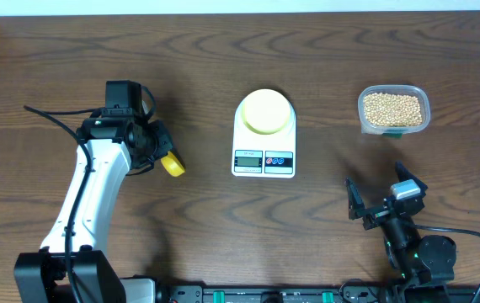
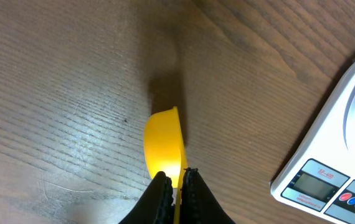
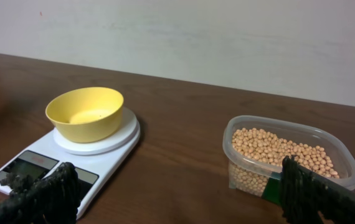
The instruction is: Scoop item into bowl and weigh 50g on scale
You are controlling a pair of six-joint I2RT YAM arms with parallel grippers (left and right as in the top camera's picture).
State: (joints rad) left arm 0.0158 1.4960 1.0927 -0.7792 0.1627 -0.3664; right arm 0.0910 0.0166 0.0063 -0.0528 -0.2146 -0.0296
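Early days, I judge: the left end effector is clamped on the yellow scoop; beyond it the bowl sits seemingly empty on the scale; farthest, ahead of the wide-open right end effector, the beans wait in their tub.

Nothing legible — the scale carries tiny red print above its display, too blurred to read.

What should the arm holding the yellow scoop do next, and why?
Probably carry the scoop over to the tub of beans: the left claw is shut on it, and the bowl on the scale looks empty.
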